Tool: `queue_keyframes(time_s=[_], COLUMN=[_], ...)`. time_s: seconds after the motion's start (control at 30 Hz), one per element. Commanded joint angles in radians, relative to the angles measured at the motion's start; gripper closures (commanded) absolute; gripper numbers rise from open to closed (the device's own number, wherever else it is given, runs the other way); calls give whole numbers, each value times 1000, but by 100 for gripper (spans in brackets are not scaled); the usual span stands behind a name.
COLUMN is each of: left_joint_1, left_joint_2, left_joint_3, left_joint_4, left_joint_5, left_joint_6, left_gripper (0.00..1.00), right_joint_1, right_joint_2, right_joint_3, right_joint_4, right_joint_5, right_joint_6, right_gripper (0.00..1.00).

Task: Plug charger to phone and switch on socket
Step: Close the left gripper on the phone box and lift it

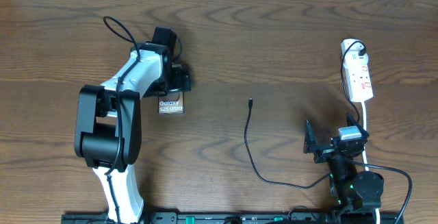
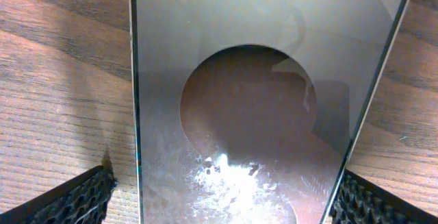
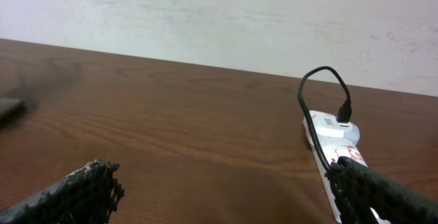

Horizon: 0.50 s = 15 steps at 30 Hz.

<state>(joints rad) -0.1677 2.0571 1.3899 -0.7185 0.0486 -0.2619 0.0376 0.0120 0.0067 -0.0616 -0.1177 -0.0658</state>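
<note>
Starting at the near edge of the wood-grain table [image 1: 274,32], right side: right gripper [image 3: 229,200] w/ jaws wide apart, empty, black mesh-textured pads [image 3: 75,193]. Thin black charger [image 1: 247,138] curves from there toward mid-table, its small plug tip [image 1: 250,102] pointing at the far edge. Left of centre lies the phone [image 1: 172,105], a flat glossy bronze-grey rectangle, long axis near-to-far, "Galaxy" end nearest. Left gripper [image 2: 222,207] sits over it, jaws apart, straddling both long edges. Toward the far-right corner: socket [image 1: 357,77], narrow white strip w/ red marks, lengthwise near-to-far, black plug [image 1: 358,47] at far end.
</note>
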Motion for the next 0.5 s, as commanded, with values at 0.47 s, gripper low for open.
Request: queue_keyframes(time_s=[0.47], left_joint_1=[-32], left_joint_2=[41], left_joint_3=[-12], left_joint_4=[-10], left_joint_5=[-15], left_joint_6=[-6], left_gripper=[25], right_joint_1=[-3], right_joint_2=[-5], right_joint_3=[-1], right_joint_4=[-3], right_joint_5=[3], right_joint_6=[-2], right_gripper=[1])
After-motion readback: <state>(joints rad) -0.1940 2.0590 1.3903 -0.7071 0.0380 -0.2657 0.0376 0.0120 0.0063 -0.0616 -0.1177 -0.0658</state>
